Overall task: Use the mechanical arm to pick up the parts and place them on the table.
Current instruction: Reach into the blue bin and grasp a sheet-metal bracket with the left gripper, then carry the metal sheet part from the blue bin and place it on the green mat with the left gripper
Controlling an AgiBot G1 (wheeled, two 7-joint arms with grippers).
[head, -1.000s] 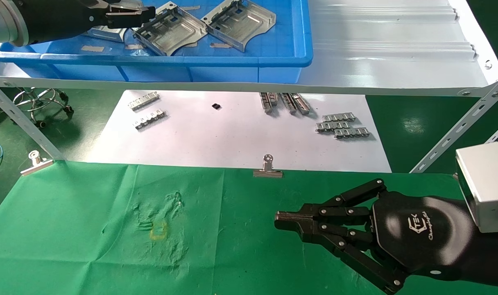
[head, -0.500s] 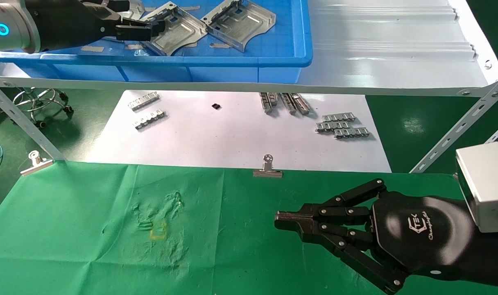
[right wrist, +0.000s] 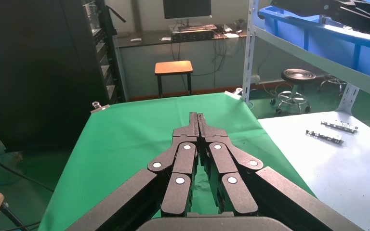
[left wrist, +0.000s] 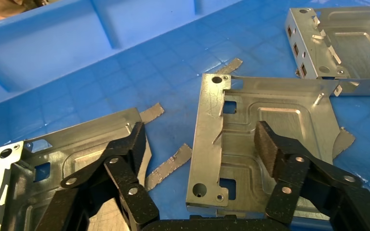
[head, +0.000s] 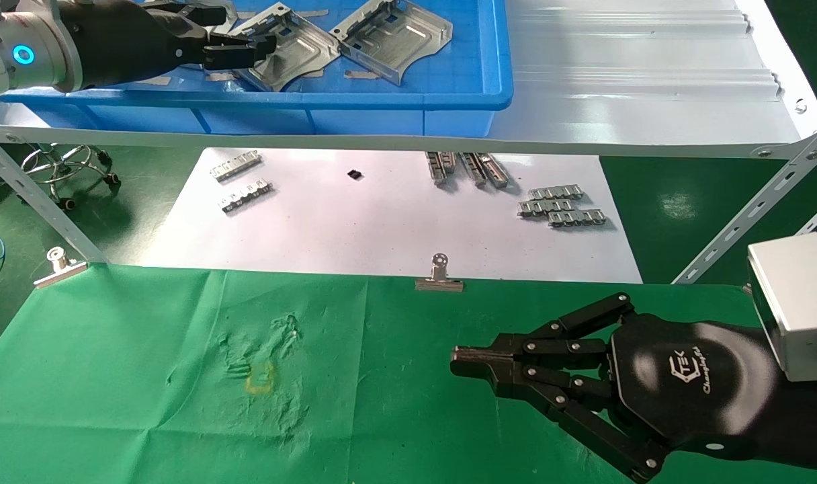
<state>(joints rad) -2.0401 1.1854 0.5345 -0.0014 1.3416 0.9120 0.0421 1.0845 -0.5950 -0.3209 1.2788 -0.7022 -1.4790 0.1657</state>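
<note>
L gripper (left wrist: 200, 137) is up in the blue bin (head: 449, 94) on the metal shelf (head: 650, 81), fingers spread wide, nothing held; middle bracket (left wrist: 265, 139) lies flat on the bin floor, its upturned slotted edge sitting between the two fingers; one finger pad (left wrist: 267, 147) hangs over the bracket's embossed centre, whether it touches cannot be told; other finger (left wrist: 132, 144) is over the edge of the near bracket (left wrist: 77, 154), which lies just beside the middle one w/ a strip of bin floor between them. Third bracket (left wrist: 342, 53) lies farther off in the bin, close to the middle bracket's far corner, contact unclear. Grey tape scraps (left wrist: 168, 166) are stuck to the bin floor btw the parts.

Head view: L gripper (head: 247, 50) reaches in from the bin's left end, tips at the left edge of the middle bracket (head: 291, 47); third bracket (head: 392, 33) to its right.

R gripper (head: 459, 359) is high over the green surface (head: 146, 376), right side, fingers closed together tip to tip, holding nothing; R wrist view confirms pads (right wrist: 198, 120) pressed together. No bracket on the surface; faint yellow square mark (head: 261, 376) lies left of centre, well apart from the R gripper. Binder clips (head: 439, 275) on the cloth's far edge; toothed strips (head: 563, 205) on the white sheet (head: 381, 222) below the shelf.
</note>
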